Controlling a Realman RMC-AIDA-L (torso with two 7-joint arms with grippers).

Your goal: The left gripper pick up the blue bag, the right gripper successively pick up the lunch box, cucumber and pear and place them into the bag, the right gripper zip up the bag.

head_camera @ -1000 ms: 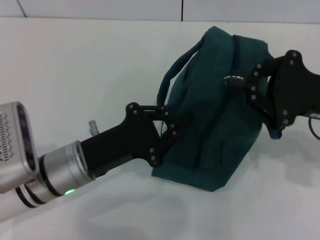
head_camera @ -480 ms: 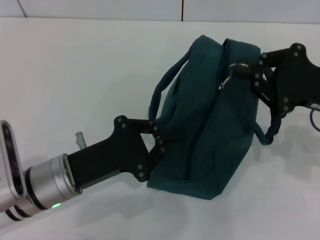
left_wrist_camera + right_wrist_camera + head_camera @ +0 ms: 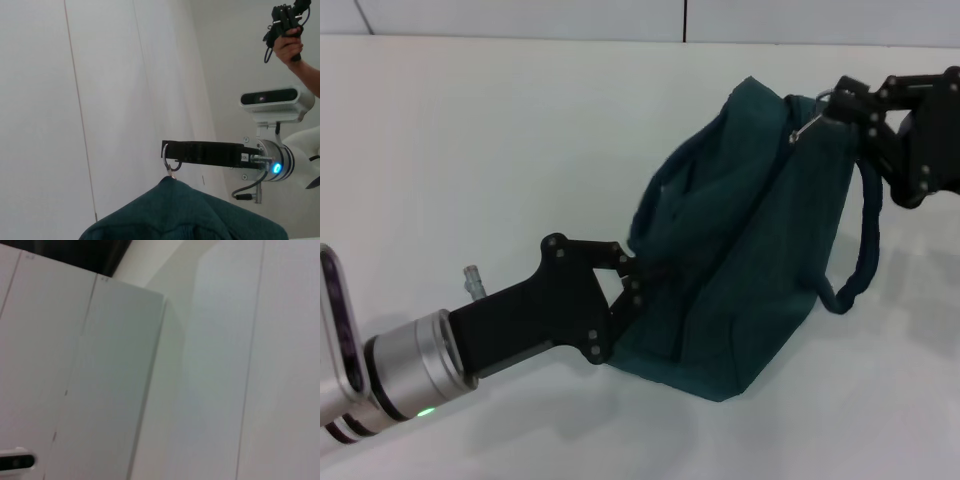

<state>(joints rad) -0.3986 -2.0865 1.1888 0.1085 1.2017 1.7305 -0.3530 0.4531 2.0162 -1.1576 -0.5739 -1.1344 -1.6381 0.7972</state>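
The blue bag (image 3: 750, 250) stands tilted on the white table (image 3: 470, 140), its zipper line running up toward the far right corner. My left gripper (image 3: 638, 282) is shut on the bag's near left end. My right gripper (image 3: 835, 100) is at the bag's top right corner, shut on the metal ring pull (image 3: 807, 128). The left wrist view shows the bag's top (image 3: 185, 215) with the right gripper (image 3: 166, 150) holding the ring pull (image 3: 170, 166) just above it. The lunch box, cucumber and pear are out of view.
One bag handle (image 3: 865, 240) hangs loose down the right side. White wall panels (image 3: 225, 365) fill the right wrist view. Behind the right arm, the left wrist view shows a camera (image 3: 277, 102) and a person's hand (image 3: 290, 42).
The right gripper has pulled the ring pull along the zipper, up and to the right, to the bag's far end. The bag has tipped and stretched that way. The left gripper has shifted slightly.
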